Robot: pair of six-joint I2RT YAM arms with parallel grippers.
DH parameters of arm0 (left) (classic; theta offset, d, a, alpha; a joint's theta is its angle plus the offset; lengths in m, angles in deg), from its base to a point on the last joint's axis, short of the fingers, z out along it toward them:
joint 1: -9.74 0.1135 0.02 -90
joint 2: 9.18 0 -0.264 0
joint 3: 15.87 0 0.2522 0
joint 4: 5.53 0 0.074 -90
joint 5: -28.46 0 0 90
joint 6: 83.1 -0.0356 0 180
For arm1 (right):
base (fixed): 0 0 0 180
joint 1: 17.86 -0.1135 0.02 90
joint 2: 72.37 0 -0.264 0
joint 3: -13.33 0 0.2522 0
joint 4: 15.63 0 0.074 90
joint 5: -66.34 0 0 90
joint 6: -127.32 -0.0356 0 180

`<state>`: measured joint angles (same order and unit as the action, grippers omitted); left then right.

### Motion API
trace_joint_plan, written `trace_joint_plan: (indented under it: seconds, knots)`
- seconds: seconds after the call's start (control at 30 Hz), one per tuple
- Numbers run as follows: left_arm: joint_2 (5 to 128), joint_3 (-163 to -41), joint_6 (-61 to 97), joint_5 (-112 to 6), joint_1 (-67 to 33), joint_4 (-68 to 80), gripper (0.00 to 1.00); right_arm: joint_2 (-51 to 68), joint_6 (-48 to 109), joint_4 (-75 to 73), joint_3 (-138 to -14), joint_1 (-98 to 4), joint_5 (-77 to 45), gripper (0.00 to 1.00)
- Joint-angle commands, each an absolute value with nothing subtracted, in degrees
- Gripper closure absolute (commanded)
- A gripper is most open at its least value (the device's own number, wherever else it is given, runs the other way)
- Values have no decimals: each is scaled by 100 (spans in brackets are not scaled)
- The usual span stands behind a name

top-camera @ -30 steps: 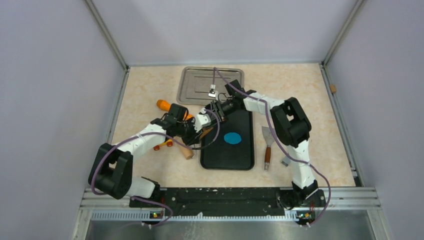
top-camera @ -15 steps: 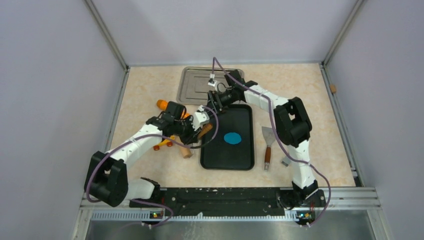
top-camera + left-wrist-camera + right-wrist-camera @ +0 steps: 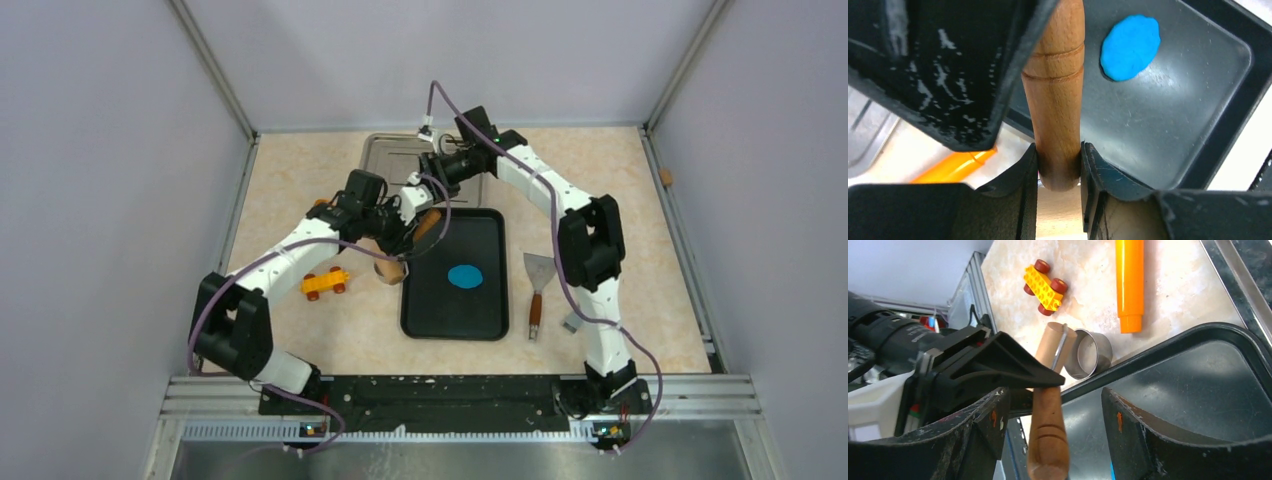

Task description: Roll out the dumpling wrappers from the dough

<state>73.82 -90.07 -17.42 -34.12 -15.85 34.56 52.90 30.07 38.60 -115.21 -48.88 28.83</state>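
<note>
Left pincer (image 3: pixel 1058 165) is clenching a wooden rolling pin (image 3: pixel 1054 100). Right pincer (image 3: pixel 1053 410) is hanging released, jaws spread either side of it. Blue dough (image 3: pixel 466 277) is lying in black tray (image 3: pixel 430 320), mid-worktop.

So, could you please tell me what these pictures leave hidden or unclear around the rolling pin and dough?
- Rolling pin: in the left wrist view its far end is cut off by the top edge.
- Dough: the right wrist view's bottom edge leaves only a sliver, and its thickness is unreadable in every view.
- Metal ring: too small to pick out in the top view.
</note>
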Motion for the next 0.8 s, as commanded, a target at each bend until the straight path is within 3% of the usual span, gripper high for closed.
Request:
trace_joint_plan:
  seconds: [0.0, 0.17, 0.33, 0.5, 0.67, 0.77]
  knots:
    - [7650, -9628, -1766, -3407, -1675, 3110, 100, 5261, 3081, 4325, -11731, -4528, 3406, 30]
    - [7796, -9895, -1697, -3458, -1729, 3003, 100, 4874, 3344, 4679, -11385, -4460, 2982, 28]
    - [7958, -10131, -1693, -3385, -1866, 2966, 100, 4719, 3168, 4543, -11093, -4422, 2808, 40]
    - [8150, -10347, -1602, -3435, -2064, 2940, 100, 4758, 2974, 4349, -10944, -4422, 2788, 45]
    - [8323, -10510, -1313, -3897, -2158, 2699, 100, 4641, 3070, 4475, -10817, -4426, 2854, 38]
    - [8465, -10656, -1303, -4032, -2173, 2666, 100, 4528, 3128, 4504, -10723, -4415, 2797, 40]
